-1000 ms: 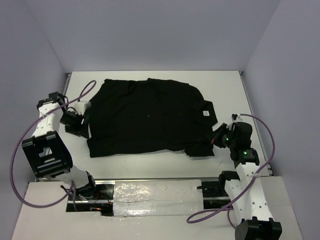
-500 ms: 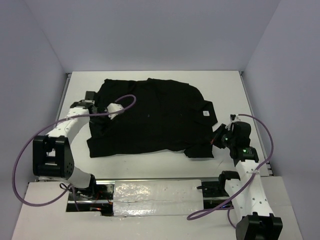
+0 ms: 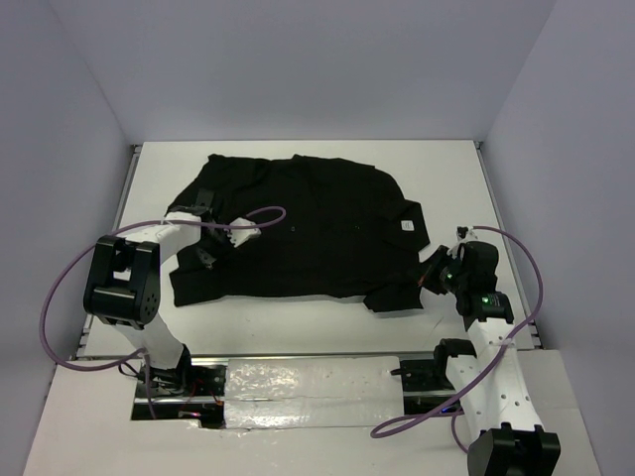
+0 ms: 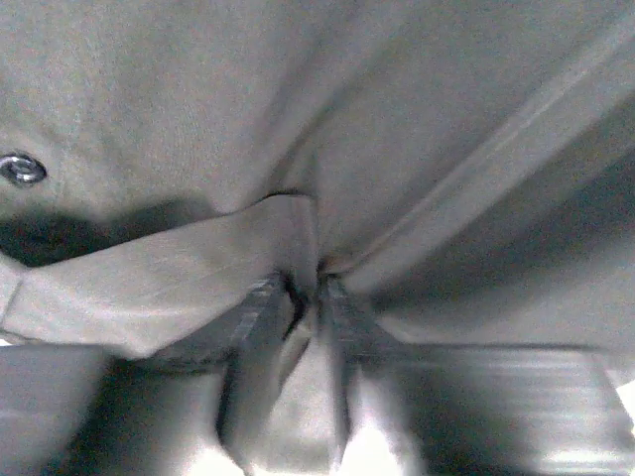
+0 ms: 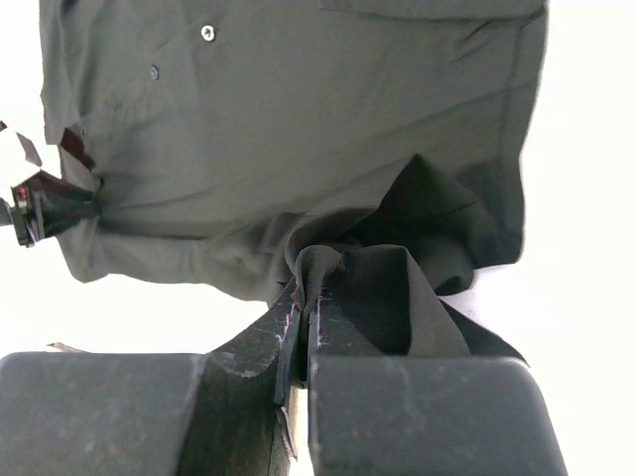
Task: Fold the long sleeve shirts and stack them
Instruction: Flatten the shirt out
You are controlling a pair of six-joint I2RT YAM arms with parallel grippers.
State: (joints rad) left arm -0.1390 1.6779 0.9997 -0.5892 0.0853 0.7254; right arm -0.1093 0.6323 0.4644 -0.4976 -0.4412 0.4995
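The black long sleeve shirt (image 3: 308, 223) lies spread flat on the white table (image 3: 446, 169), its small white neck label (image 3: 406, 225) toward the right. My left gripper (image 3: 205, 250) rests on the shirt's left part. In the left wrist view it (image 4: 310, 288) is closing on a pinched ridge of the fabric (image 4: 198, 99). My right gripper (image 3: 429, 278) sits at the shirt's near right corner. There it (image 5: 306, 297) is shut on a raised fold of the cloth (image 5: 298, 129). The left gripper (image 5: 40, 213) also shows at the far edge of the right wrist view.
Grey walls close in the table at the back and on both sides. A purple cable (image 3: 60, 297) loops from the left arm and another (image 3: 531, 268) from the right arm. A shiny metal rail (image 3: 308, 382) runs along the near edge between the arm bases.
My left arm swung from the table left of the shirt onto its left part, and its jaws are closing on the fabric. The right arm stayed put.
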